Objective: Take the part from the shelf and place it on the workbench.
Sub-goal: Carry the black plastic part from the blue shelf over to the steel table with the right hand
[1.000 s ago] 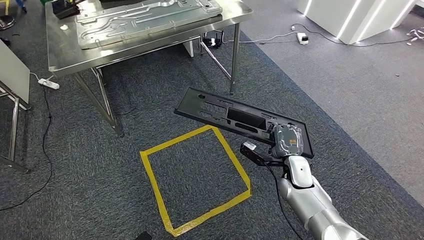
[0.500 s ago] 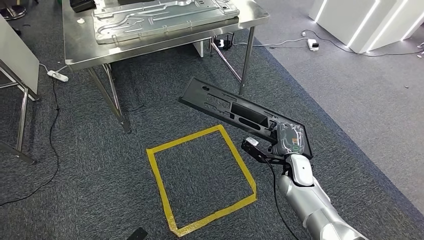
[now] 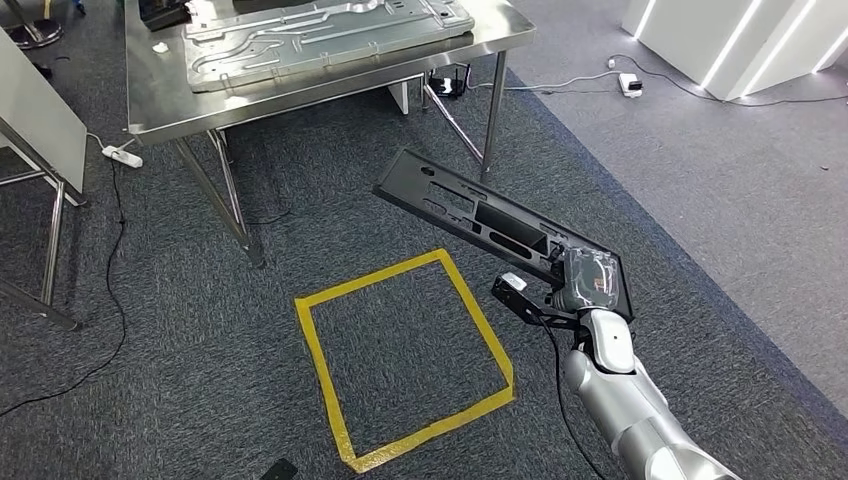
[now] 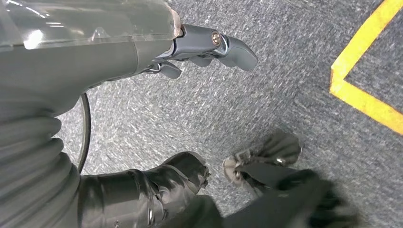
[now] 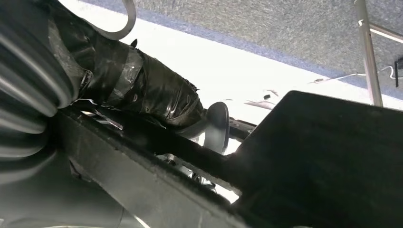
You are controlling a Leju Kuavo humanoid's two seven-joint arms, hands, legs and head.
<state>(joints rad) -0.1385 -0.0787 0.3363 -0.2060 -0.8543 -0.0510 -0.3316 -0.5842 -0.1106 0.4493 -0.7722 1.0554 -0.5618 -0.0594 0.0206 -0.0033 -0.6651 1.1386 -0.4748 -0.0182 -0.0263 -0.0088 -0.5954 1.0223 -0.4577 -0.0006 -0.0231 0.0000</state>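
Observation:
The long black plastic part (image 3: 470,215) with cut-outs hangs in the air over the carpet, tilted up toward the steel workbench (image 3: 160,100). My right hand (image 3: 585,280) grips its near end. In the right wrist view the part (image 5: 323,156) crosses in front of the taped thumb (image 5: 152,92), which presses on its rim. A large embossed metal panel (image 3: 320,25) lies on the workbench. My left hand (image 4: 119,61) hangs over the carpet, its fingers (image 4: 223,45) and thumb (image 4: 161,183) apart with nothing between them.
A yellow tape square (image 3: 400,355) marks the carpet in front of me. The workbench stands on slanted legs (image 3: 235,205). A white board on a frame (image 3: 40,110) is at the left, with a power strip (image 3: 125,157) and cables on the floor. White lit blocks (image 3: 740,40) stand at the back right.
The whole picture has shifted, so the camera moved and the workbench sits more to the right. The held part's far end is now higher and nearer the bench.

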